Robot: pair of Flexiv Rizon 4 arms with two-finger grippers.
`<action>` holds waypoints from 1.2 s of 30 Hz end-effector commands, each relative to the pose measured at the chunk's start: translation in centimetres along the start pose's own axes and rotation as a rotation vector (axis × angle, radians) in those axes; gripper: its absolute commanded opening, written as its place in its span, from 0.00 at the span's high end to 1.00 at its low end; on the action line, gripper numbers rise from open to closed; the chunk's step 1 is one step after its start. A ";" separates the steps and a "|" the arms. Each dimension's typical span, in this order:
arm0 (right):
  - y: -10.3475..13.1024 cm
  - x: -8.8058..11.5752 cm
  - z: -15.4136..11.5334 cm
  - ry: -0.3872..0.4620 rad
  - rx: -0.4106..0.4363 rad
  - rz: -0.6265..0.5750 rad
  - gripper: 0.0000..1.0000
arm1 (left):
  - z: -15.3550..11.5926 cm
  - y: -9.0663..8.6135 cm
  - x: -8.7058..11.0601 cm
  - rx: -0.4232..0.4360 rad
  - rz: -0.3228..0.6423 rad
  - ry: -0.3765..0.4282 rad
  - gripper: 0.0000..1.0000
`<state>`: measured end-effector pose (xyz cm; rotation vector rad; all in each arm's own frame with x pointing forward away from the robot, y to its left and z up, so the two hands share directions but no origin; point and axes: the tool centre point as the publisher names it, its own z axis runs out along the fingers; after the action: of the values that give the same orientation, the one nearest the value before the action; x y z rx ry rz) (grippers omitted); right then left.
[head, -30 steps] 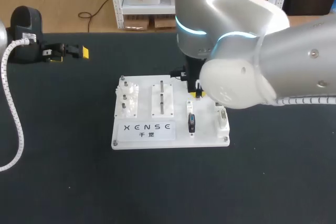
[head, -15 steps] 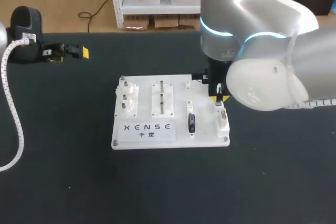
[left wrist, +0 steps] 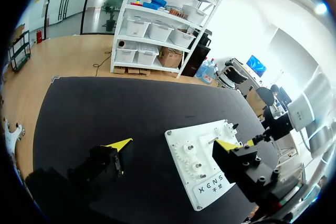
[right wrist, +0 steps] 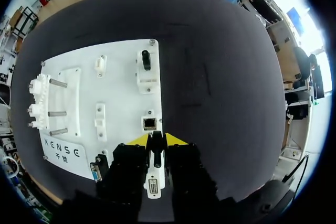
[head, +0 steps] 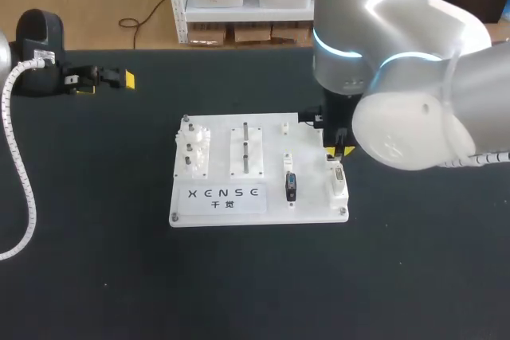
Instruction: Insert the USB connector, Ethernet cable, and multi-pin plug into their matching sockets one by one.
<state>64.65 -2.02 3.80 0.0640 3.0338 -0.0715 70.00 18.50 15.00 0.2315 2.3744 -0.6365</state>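
The white socket board (head: 311,206) lies mid-table. My right gripper (head: 339,149) hangs over its right column, fingers close together on a small black plug (right wrist: 155,136) that looks like the Ethernet one. Just ahead of the tips of the right gripper (right wrist: 156,139) sits the Ethernet socket (right wrist: 149,123). The multi-pin socket block (head: 339,182) lies right behind them. A dark blue-black connector (head: 291,187) stands in the board's middle column. My left gripper (head: 102,79) rests far off at the table's back left. In its own wrist view the left gripper (left wrist: 173,144) is open and holds nothing.
White gears (head: 194,151) and a block with metal pegs (head: 246,151) fill the board's left half. Another white block with a black plug standing in it is at the board's far right corner. My left arm's ribbed hose (head: 20,157) hangs over the table's left side.
My right arm has swung to the right, carrying its gripper from the board's middle column over to the right column. The left arm has not moved.
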 end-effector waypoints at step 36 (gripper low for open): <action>0.8 -1.4 1.6 0.011 -0.002 -0.004 1.00 | 0.0 0.0 0.0 0.000 0.000 0.000 0.00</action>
<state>66.20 -1.32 2.48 0.0585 3.0460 -0.0664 70.00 18.50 15.00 0.2315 2.3744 -0.6365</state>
